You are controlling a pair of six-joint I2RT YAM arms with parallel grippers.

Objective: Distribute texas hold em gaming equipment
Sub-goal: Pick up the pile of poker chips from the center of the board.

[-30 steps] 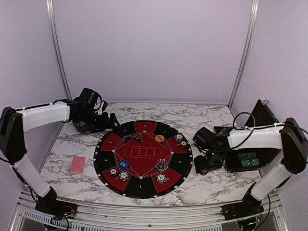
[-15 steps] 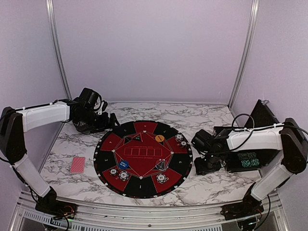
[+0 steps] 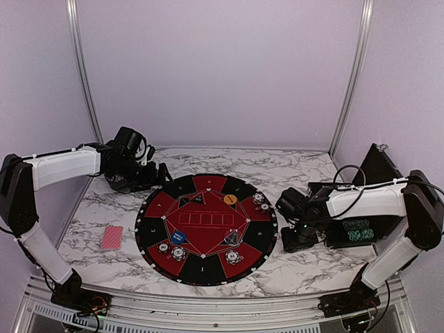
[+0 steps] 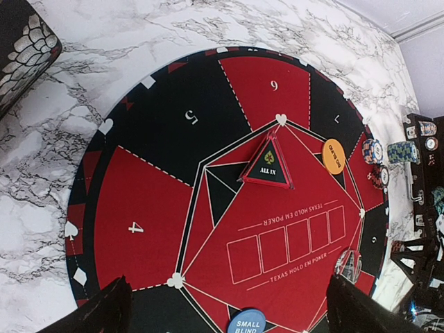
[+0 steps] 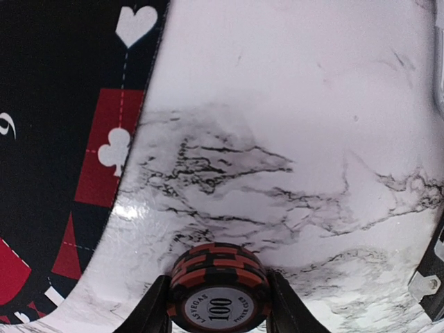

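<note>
My right gripper (image 3: 300,238) is shut on a short stack of black-and-orange striped poker chips (image 5: 219,288), held low over the marble just right of the round mat (image 3: 206,229). My left gripper (image 3: 156,173) is open and empty, hovering at the mat's back left; its dark fingertips (image 4: 104,309) frame the mat's centre. On the mat lie an orange disc (image 3: 229,199), a blue round marker (image 3: 179,237), a triangular all-in marker (image 3: 198,200) and chip stacks (image 3: 259,198), (image 3: 180,252), (image 3: 233,257). Red-backed cards (image 3: 112,237) lie on the table at the left.
A black case (image 3: 343,239) holding green chips (image 3: 356,229) stands right of my right gripper. A dark patterned object (image 4: 21,55) lies under the left arm at the back left. Metal frame posts rise at both back corners.
My right gripper has edged slightly left toward the mat with the chips in it. The left arm has not moved.
</note>
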